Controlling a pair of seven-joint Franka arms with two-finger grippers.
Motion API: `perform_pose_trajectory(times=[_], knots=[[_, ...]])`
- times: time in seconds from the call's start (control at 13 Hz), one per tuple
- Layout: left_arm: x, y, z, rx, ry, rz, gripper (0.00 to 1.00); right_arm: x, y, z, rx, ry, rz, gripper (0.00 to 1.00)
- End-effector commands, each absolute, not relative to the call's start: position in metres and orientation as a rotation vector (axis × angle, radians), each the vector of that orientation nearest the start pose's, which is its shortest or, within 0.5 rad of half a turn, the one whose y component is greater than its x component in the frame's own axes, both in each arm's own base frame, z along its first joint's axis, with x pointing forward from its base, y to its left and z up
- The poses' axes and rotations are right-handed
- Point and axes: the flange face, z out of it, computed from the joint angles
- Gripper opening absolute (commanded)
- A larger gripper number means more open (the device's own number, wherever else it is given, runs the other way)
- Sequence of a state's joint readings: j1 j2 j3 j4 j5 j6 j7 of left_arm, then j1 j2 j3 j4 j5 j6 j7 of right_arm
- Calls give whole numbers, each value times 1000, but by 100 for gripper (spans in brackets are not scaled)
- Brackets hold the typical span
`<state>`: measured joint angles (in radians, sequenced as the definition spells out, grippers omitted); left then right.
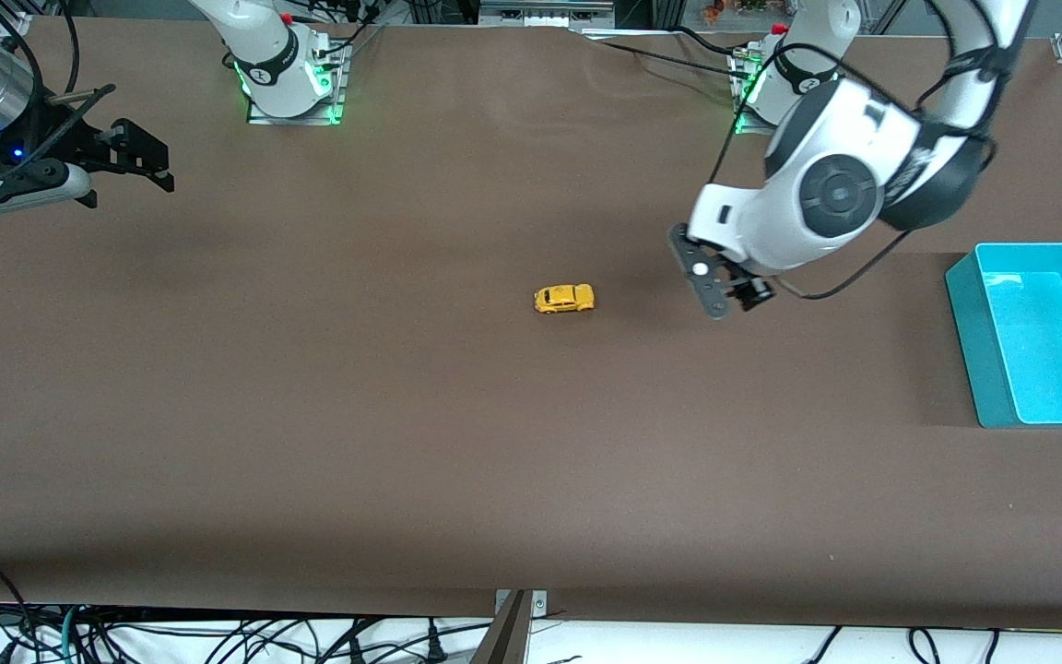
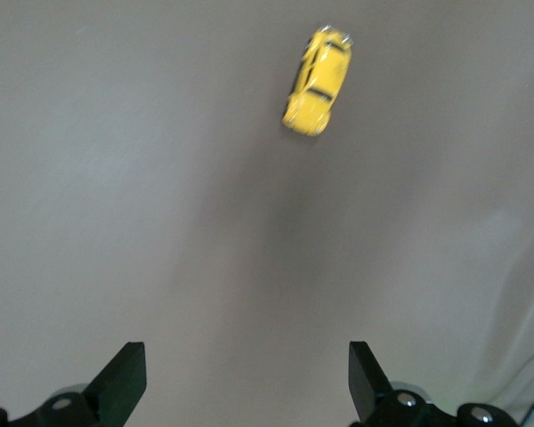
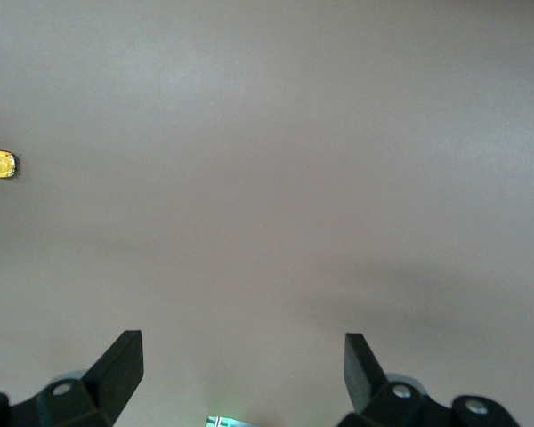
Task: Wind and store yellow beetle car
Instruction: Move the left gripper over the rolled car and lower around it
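My left gripper [image 1: 732, 300] is hanging with its fingers spread apart and empty over the brown table [image 1: 328, 406], right of centre in the frame, wrist bent down. The yellow beetle car [image 1: 564, 298] is sitting at mid-frame. My right gripper [image 1: 139, 157] is waiting at the upper left, fingers apart. The teal bin [image 1: 964, 314] is lying empty at the right edge, cut off there.
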<state>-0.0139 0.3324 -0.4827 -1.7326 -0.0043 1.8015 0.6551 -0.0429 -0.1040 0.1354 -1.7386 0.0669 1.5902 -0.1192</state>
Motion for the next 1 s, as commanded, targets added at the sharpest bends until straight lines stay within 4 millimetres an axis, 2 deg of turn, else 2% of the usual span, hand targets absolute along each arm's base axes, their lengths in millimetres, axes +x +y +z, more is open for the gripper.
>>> perform_pose_trajectory(times=[0.0, 0.23, 0.39, 0.54, 0.77, 0.93], knots=[[547, -318, 350, -2709, 1937, 309, 100, 514, 59, 609, -3100, -314, 75, 100], [537, -359, 323, -2552, 2035, 203, 100, 513, 59, 611, -3107, -315, 76, 100], [538, -377, 290, -2528, 2071, 119, 100, 513, 58, 610, -3107, -313, 76, 100], [523, -405, 269, -2500, 2124, 77, 100, 513, 58, 609, -3107, -313, 80, 100], [515, -412, 244, -2442, 2113, -23, 100, 513, 57, 610, -3109, -308, 76, 100], [490, -425, 220, -2471, 2085, -97, 100, 514, 57, 610, -3109, -311, 71, 100]])
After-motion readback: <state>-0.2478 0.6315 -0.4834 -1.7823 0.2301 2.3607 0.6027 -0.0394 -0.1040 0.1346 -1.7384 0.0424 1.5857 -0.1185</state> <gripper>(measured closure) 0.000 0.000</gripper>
